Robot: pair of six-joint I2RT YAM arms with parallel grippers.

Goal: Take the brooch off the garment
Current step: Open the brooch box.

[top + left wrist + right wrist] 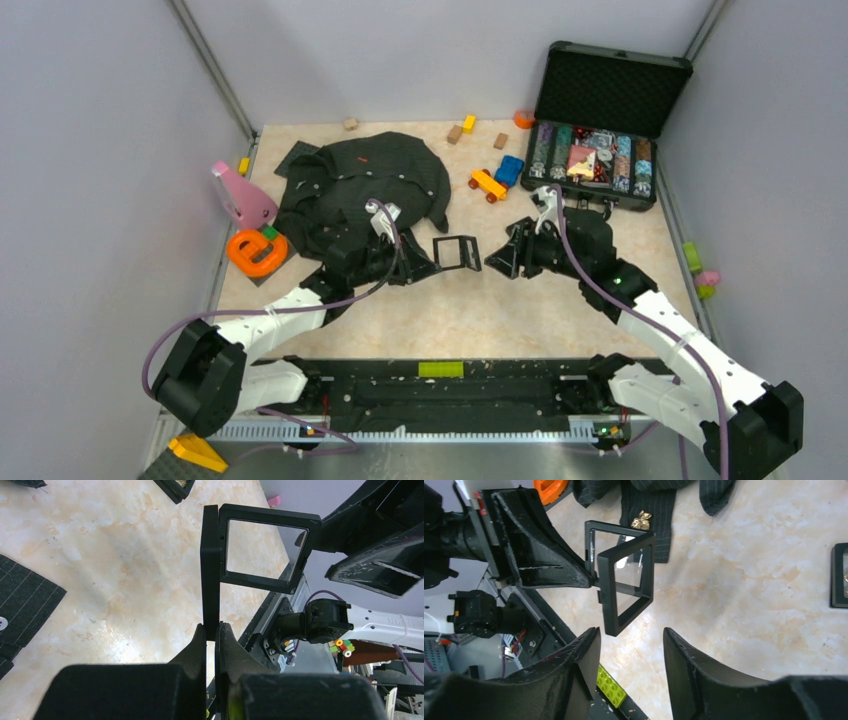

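The left jaws are pinched shut on the edge of one half of a hinged black box [210, 570] and hold it upright, off the bench [480, 310], just beside the shirt [360, 185]. The other half is swung out at an angle, its clear pane facing the right arm. Holding it by the thin edge leaves both halves and the hollow between them free. That looks like a way of offering the box as a place for the brooch [641, 520], though this is only a reading.

The right jaws stand part open with nothing between them. They face the swung-out half from the side away from the shirt and stop short of touching it. From there they could take that half, or go past it toward the shirt.

The brooch, small and gold, sits on a pinstriped strip of the shirt at the edge nearest the box. It looks to be on the cloth yet, so the removal is not done. Whether its pin is fastened cannot be told. In the top view the left arm hides it.

The held box is empty, and only bench and part of the shirt show through its pane. A second black box [839, 575] lies flat on the bench, well apart from the shirt; what it holds cannot be made out. Beyond the shirt, off toward the right arm's side, a case [612, 90] stands with its lid up and rows of chips [590, 160] inside.
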